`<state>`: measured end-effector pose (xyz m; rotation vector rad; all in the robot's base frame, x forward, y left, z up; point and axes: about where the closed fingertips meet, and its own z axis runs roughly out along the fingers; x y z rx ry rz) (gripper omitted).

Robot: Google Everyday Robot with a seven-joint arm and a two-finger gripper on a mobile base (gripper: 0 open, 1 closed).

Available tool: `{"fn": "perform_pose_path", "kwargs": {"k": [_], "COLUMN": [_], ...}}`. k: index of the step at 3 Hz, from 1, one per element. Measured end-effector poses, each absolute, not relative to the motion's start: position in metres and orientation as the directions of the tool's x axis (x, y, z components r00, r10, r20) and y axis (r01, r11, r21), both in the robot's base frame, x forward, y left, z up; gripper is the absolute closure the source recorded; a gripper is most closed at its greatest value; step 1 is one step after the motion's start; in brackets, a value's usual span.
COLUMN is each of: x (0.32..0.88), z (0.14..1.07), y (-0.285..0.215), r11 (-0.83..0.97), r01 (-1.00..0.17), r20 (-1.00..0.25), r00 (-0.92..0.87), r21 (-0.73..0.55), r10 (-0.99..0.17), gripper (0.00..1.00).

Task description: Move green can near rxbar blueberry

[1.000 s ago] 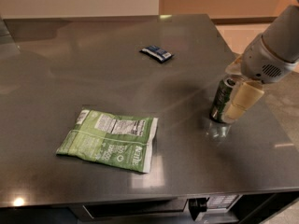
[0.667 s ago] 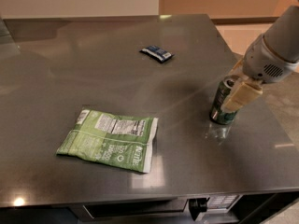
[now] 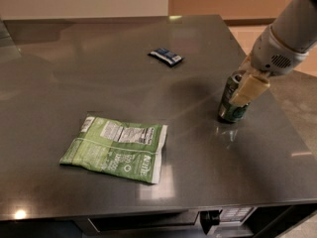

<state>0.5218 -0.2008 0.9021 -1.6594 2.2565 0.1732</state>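
The green can stands near the right edge of the dark table, slightly tilted. My gripper comes down from the upper right and is shut on the can's upper part; one cream finger lies across the can's front, and the other is hidden behind it. The rxbar blueberry, a small flat dark blue wrapper, lies toward the far middle of the table, well up and to the left of the can.
A flat green snack bag lies at the front left of the grey table. The table's right edge is close to the can, with floor beyond it. The front edge runs along the bottom of the view.
The gripper has closed in on the can. The can has shifted slightly up and to the left with it. The bag and the bar have not moved.
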Motion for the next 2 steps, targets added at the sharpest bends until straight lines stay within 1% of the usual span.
{"fn": "perform_pose_path", "kwargs": {"k": [1, 2], "x": [0.554, 0.589], "z": [0.917, 0.925], "y": [-0.185, -0.168], "r11": [0.301, 0.297], "r01": [-0.948, -0.949], "r20": [-0.343, -0.347], "r00": [-0.251, -0.245], "r21": [-0.1, -0.105], "r10": [-0.905, -0.905], "gripper": [1.0, 1.0]}}
